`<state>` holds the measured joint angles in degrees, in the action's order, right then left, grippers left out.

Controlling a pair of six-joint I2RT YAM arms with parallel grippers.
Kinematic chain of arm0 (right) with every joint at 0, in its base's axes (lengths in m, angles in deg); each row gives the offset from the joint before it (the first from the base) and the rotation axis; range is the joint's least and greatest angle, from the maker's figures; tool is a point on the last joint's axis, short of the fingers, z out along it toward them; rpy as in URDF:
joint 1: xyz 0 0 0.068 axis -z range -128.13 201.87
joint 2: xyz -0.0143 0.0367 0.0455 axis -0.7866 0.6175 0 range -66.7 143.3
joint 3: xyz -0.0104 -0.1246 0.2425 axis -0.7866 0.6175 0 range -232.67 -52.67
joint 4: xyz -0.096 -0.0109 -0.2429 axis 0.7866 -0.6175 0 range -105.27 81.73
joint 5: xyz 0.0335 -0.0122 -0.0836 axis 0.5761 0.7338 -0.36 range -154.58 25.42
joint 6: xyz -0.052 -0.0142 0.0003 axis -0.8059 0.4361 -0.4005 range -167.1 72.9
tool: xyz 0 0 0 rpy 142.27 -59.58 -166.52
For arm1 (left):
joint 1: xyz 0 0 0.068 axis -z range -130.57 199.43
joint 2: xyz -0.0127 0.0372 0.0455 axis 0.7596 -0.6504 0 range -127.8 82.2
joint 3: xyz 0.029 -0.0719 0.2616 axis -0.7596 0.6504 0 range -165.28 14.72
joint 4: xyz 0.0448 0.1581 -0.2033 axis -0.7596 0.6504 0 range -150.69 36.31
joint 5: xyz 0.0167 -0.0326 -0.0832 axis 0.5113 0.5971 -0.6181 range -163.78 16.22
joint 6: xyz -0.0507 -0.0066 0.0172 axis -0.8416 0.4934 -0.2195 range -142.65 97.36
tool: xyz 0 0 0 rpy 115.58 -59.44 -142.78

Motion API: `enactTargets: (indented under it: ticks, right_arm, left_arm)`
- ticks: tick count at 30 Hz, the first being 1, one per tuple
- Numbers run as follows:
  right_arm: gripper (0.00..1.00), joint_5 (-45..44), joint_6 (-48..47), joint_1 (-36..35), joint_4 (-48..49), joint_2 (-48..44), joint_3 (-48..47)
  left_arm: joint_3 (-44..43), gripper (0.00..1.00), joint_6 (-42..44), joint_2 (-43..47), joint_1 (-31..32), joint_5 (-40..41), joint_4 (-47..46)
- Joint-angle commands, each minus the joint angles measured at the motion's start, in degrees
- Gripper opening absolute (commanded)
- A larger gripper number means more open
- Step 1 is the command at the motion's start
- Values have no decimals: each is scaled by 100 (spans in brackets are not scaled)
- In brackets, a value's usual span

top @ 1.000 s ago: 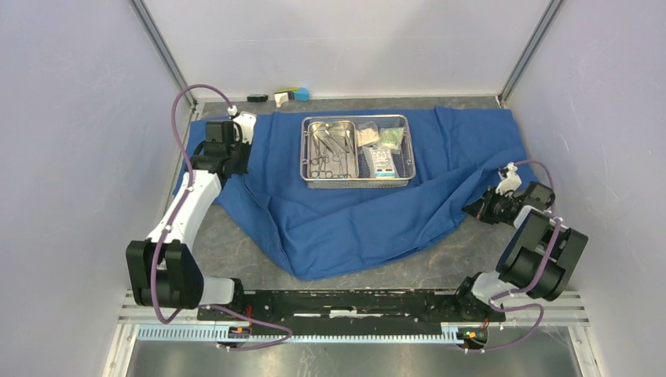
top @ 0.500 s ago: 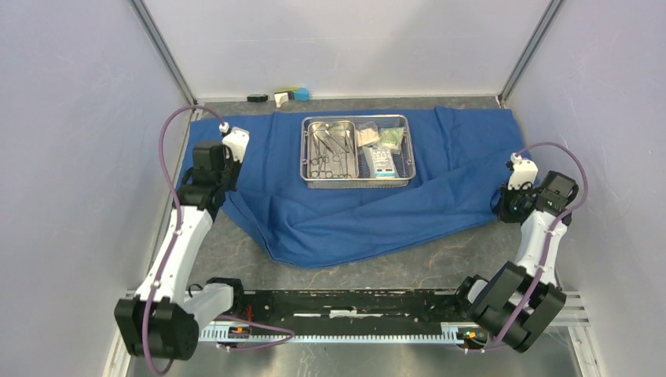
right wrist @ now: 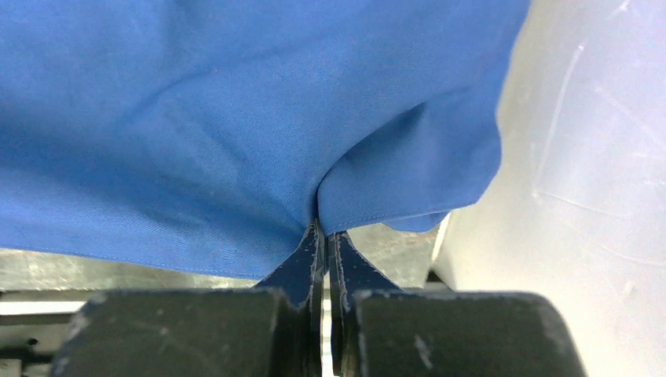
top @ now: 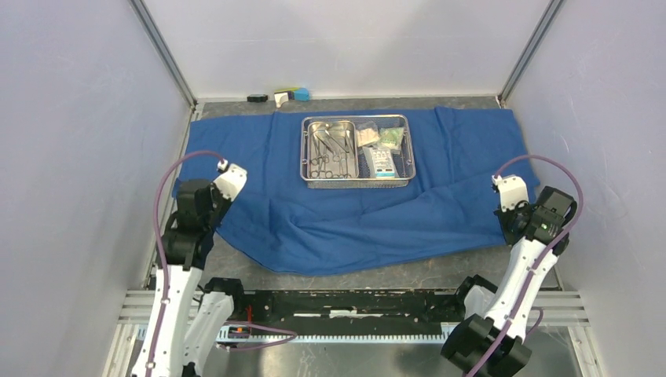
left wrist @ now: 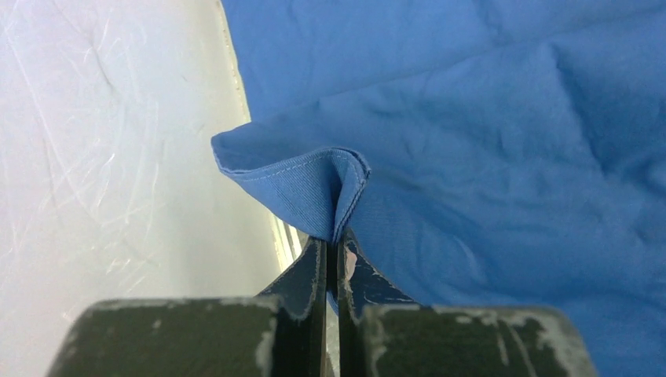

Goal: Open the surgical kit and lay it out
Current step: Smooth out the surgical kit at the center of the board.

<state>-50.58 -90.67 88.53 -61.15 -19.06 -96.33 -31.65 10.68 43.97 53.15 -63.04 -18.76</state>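
The blue cloth wrap (top: pixel 353 212) lies spread over the table. On it near the back stands the steel mesh tray (top: pixel 305 153), holding an inner pan (top: pixel 352 161) with slim metal instruments (top: pixel 330 149) and clear packets (top: pixel 381 149). My left gripper (top: pixel 210 220) is shut on the wrap's near left corner (left wrist: pixel 314 188), which folds up between the fingertips. At the right side my right gripper (top: pixel 510 224) is shut on the wrap's near right edge (right wrist: pixel 377 181). Both pinches show close up in the wrist views, left gripper (left wrist: pixel 334 243) and right gripper (right wrist: pixel 323 232).
Small items, a black one (top: pixel 256 98), a white one (top: pixel 281 99) and a blue one (top: pixel 301 94), lie at the back edge. White walls (top: pixel 78 118) close in both sides. Bare grey tabletop (top: pixel 440 271) shows in front of the wrap, then the black base rail (top: pixel 353 302).
Both grippers have pulled the wrap's corners toward the near edge and outward. The hanging front fold has flattened into a wider, straighter front edge. The tray has not moved.
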Motion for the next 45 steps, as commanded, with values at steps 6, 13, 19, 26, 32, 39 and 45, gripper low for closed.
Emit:
enactTargets:
  ticks: [6,13,19,26,32,39,45]
  right_arm:
    - [0,-852,-1205,56,-499,-656,163]
    - [0,-1031,-1844,56,-1032,-753,504]
    - [0,-1285,-2386,55,-1457,-916,637]
    - [1,-1662,-2783,52,-1917,-1192,620]
    - [0,-2065,-3063,52,-1920,-1523,498]
    - [1,-2308,-3464,52,-1926,-1514,288]
    - [5,-2463,-3856,56,-1925,-1417,31]
  left_arm:
    - [191,2,880,999,12,574,887]
    - [137,2,1325,1425,6,1011,1682]
    - [136,2,1762,1631,13,1670,1799]
    - [-162,2,2037,1350,13,2002,1785]
    - [-478,2,2321,1242,18,2142,1788]
    - [-572,2,2434,1269,14,2142,1972]
    - [-489,2,2564,1250,10,2111,2145]
